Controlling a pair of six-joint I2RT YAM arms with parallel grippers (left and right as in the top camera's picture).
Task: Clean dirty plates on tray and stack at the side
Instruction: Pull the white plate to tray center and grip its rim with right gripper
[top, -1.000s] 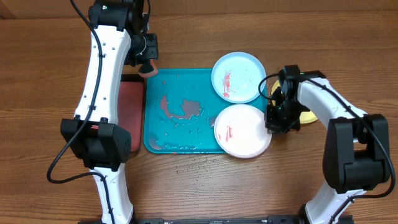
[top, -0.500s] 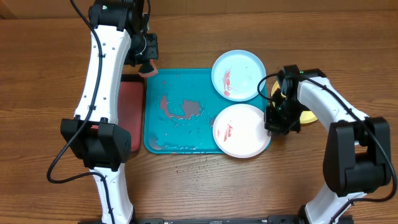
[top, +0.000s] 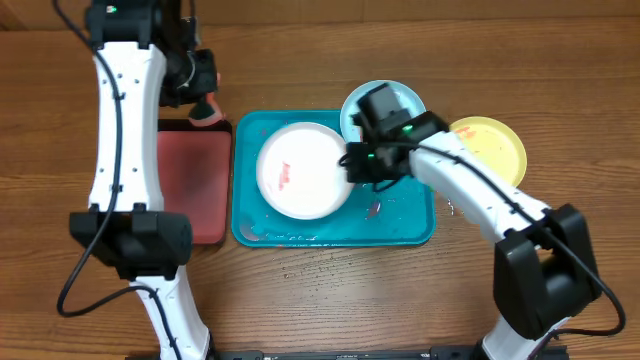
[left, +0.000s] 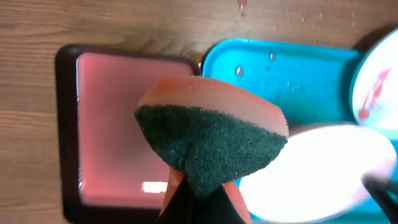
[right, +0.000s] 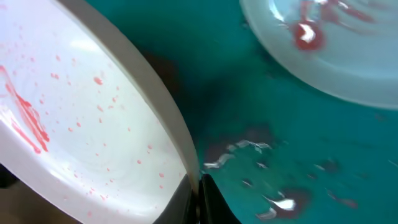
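Observation:
The white plate (top: 303, 170), smeared with red sauce, lies over the left half of the turquoise tray (top: 400, 225). My right gripper (top: 358, 165) is shut on its right rim, seen in the right wrist view (right: 194, 186) pinching the white plate (right: 81, 124). The light blue plate (top: 405, 103) with red smears sits at the tray's top right, partly under the right arm; it also shows in the right wrist view (right: 336, 43). The yellow-green plate (top: 490, 150) lies on the table right of the tray. My left gripper (top: 200, 95) is shut on a sponge (left: 211, 140), above the tray's top left corner.
A smaller dark red tray with black rim (top: 190, 180) lies left of the turquoise tray, also in the left wrist view (left: 112, 124). Water and red sauce patches lie on the turquoise tray floor (right: 280, 180). Bare wooden table (top: 330, 290) lies in front.
My right gripper has carried the white plate from the tray's right edge to its left half, uncovering the yellow-green plate. My left arm with the sponge has shifted a little left.

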